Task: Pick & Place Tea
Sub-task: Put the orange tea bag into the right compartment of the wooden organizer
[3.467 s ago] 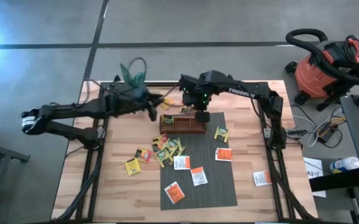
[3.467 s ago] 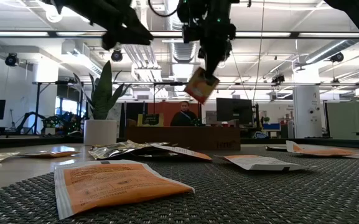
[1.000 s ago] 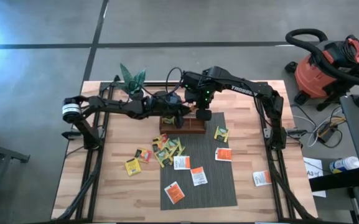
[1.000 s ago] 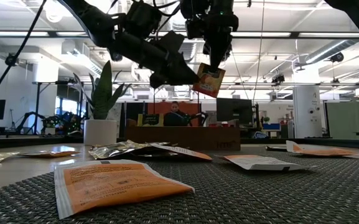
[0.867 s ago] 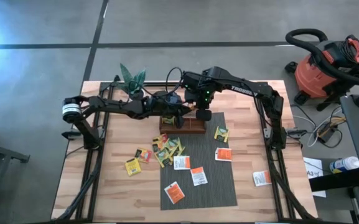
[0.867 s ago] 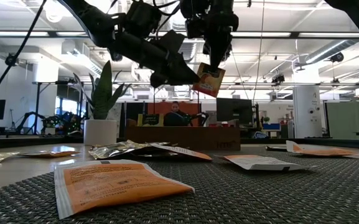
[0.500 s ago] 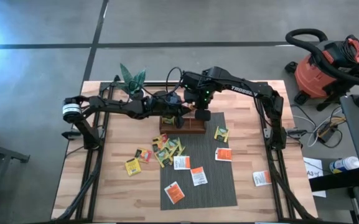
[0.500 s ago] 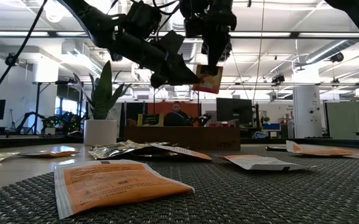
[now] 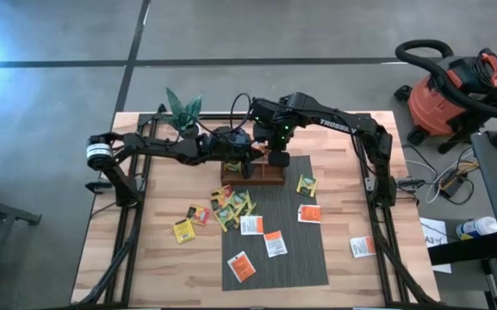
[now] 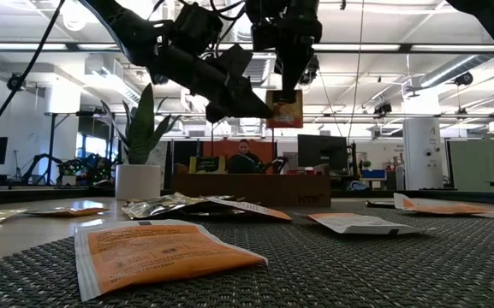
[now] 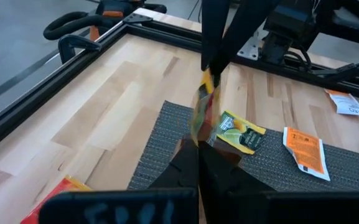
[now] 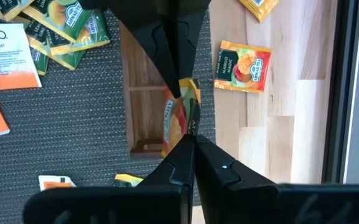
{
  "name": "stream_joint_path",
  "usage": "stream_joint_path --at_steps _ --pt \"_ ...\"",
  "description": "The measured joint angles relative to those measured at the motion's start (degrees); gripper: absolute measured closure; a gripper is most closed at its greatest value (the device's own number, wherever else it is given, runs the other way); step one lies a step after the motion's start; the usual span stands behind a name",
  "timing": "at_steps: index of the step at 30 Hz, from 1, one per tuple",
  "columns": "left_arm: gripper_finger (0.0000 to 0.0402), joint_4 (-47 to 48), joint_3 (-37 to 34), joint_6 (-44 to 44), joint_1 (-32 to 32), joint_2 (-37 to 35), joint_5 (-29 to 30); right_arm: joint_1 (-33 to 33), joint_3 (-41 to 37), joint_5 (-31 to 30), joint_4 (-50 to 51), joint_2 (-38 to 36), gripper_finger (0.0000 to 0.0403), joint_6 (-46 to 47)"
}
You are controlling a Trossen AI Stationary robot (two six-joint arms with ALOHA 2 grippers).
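One tea sachet [image 10: 283, 109], orange and yellow, hangs in the air above the long brown wooden tray [image 9: 252, 175]. Both grippers are shut on it. My right gripper [image 9: 276, 158] comes down on it from above. My left gripper [image 9: 252, 160] reaches in from the table's left. In both wrist views the sachet shows edge-on, in the left [image 11: 203, 109] and in the right [image 12: 179, 112]. Several other sachets [image 9: 231, 205] lie on the grey mat [image 9: 291, 258] and on the bare wood. My left gripper pinches the sachet's side edge [image 11: 196, 135] between its two fingers, on the side toward the table's left. It comes in slanting down from the left. The sachet stands upright, clear of the tray. My right gripper pinches the sachet's top edge [image 10: 286, 92] between its two fingers. The fingers [image 12: 195, 146] point down from above. The sachet hangs below them, upright and lifted clear of the tray and table.
A potted plant [image 9: 182, 105] stands at the table's far left edge. One red-and-yellow sachet [image 12: 244, 65] lies on the wood beyond the tray. A white-and-orange sachet [image 9: 362, 247] lies off the mat at the right. A shop vacuum [image 9: 450, 90] stands on the floor.
The held sachet was tilted a second ago and now hangs square in the low view. My left gripper has turned a little. My left arm has come down and in to the sachet, and my right arm has stayed in place over the tray.
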State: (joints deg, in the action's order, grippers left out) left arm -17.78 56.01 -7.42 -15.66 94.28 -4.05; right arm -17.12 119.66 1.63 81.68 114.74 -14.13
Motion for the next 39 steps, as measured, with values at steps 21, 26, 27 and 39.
stream_joint_path --at_steps 21,26,27,39 --pt "0.0401 4.4 0.1 -1.3 0.9 -2.5 4.8 0.0 -1.0 -0.3 0.0 0.3 0.0394 -2.0" --pt "0.0401 2.6 0.0 -1.4 0.9 -2.2 4.5 0.0 -1.0 -0.3 0.0 0.3 0.0394 -0.6" --pt "0.0401 2.2 0.0 -1.4 0.9 -2.2 4.5 0.0 -1.0 -0.3 0.1 0.3 0.0394 -0.6" --pt "0.0401 1.1 0.0 -1.2 0.9 -2.2 3.5 -0.1 -1.0 -0.3 -1.2 0.3 0.0394 0.5"
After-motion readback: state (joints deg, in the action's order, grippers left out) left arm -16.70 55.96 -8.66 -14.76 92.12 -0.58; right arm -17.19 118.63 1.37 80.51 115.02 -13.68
